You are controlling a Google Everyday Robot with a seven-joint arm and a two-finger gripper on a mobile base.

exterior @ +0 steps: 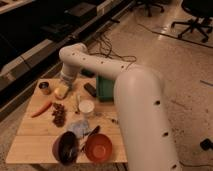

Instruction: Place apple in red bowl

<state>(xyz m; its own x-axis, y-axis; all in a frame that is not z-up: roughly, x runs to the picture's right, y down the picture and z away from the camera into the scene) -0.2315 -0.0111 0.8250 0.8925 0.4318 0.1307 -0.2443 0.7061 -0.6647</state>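
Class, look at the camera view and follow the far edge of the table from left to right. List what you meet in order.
Small metal can → apple, with the end effector down over it → dark oblong object → green box.

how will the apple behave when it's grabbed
The apple looks round, so a nudge would probably roll it. It holds a plump shape, so likely firm under grip. The end effector hangs just above it, at the far end of the table.
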